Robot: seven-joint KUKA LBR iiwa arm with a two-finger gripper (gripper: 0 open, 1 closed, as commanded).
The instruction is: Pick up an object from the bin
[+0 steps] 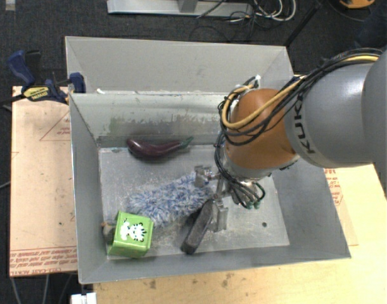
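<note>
In the camera view, the gripper [217, 213] hangs low over the middle of the grey bin [85, 170], right at the upper end of a dark grey oblong block [193, 236] that lies slanted on the floor near the lower wall. I cannot tell whether the gripper is spread or pinching the block. A fuzzy blue cloth [164, 198] lies just left of the gripper, beside the block. A green cube with a white animal face [131, 234] sits in the lower-left corner. A purple toy aubergine [154, 147] lies along the far wall, well apart.
</note>
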